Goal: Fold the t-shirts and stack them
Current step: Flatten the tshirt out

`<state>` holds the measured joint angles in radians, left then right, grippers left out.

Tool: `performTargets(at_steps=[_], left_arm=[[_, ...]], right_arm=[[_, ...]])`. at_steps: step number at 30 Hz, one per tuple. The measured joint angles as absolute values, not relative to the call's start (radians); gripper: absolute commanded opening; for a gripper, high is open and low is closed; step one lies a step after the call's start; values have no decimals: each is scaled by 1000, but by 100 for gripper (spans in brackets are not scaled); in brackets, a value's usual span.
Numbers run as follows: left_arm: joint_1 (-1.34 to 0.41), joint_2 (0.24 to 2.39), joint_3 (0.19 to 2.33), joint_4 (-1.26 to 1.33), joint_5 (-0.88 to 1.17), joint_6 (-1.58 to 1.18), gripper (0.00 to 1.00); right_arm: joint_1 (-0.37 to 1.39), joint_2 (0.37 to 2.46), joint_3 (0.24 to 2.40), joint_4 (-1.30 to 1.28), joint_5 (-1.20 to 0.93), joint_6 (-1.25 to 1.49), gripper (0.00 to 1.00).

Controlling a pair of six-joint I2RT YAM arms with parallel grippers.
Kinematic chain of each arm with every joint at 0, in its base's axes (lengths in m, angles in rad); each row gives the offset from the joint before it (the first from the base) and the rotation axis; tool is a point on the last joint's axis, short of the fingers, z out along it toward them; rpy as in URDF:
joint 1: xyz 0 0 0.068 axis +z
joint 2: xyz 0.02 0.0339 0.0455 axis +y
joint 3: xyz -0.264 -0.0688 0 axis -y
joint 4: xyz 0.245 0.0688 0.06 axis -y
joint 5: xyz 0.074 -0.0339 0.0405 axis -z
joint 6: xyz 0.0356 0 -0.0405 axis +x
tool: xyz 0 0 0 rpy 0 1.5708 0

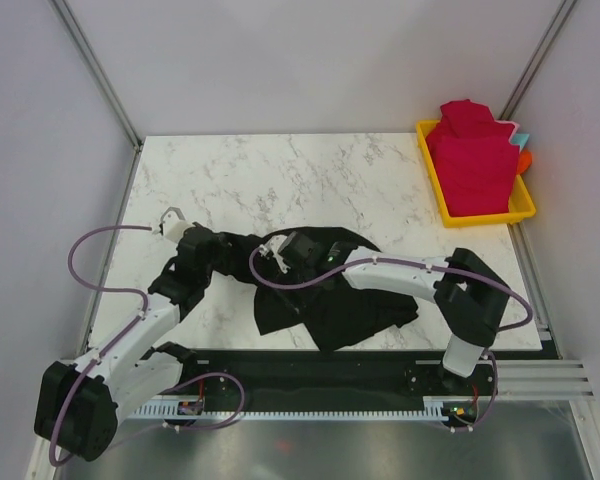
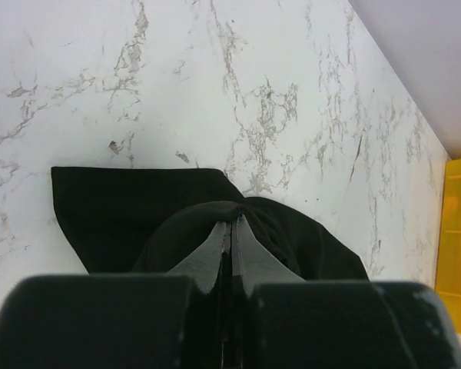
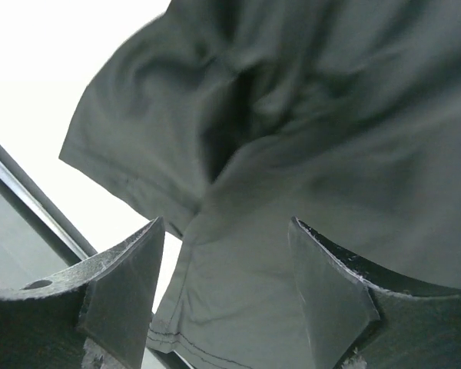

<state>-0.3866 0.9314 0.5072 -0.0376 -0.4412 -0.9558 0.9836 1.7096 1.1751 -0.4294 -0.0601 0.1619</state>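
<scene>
The black t-shirt (image 1: 355, 305) lies crumpled on the marble table near its front edge. My left gripper (image 1: 223, 248) is shut on a fold at the shirt's left edge; in the left wrist view the closed fingertips (image 2: 232, 224) pinch black cloth (image 2: 115, 207) well above the table. My right gripper (image 1: 280, 252) is open and hovers over the shirt's upper part; in the right wrist view its jaws (image 3: 227, 231) stand wide apart with the cloth (image 3: 330, 138) below them, hem and sleeve showing. Folded crimson-red t-shirts (image 1: 472, 158) are piled in the yellow tray (image 1: 525, 208).
The yellow tray stands at the back right corner of the table; it also shows at the right edge of the left wrist view (image 2: 455, 231). Grey walls enclose the table (image 1: 280, 180). A black rail (image 1: 320, 375) runs along the front edge.
</scene>
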Motion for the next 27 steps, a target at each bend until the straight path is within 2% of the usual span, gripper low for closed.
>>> performTargets(at_steps=[6,9,10,12,15,20,23,27], left_arm=[[-387,951,507,-63,-464,-963,2],[-387,951,507,-68,-469,-963,2],[-387,950,507,-72,-469,-963,2],[-387,948,507,-74,-469,-963,2],[-387,944,507,-73,-466,-963,2],[-387,944,507,-56,-431,-949,2],[-387,944,507,-30,-409,-939,2],[-388,944,507,-17,-406,-934,2]], right_arm=[[1065,1839,1216,-542,20,115,66],[1075,1880,1235,-591,45,93,34],[1076,1882,1244,-595,59,90,18],[1077,1880,1250,-601,89,94,15],[1068,1852,1241,-601,118,99,1],[949,1644,1161,-550,144,143,0],[799,1478,1108,-477,175,198,11],[677,1329,1041,-405,228,257,14]])
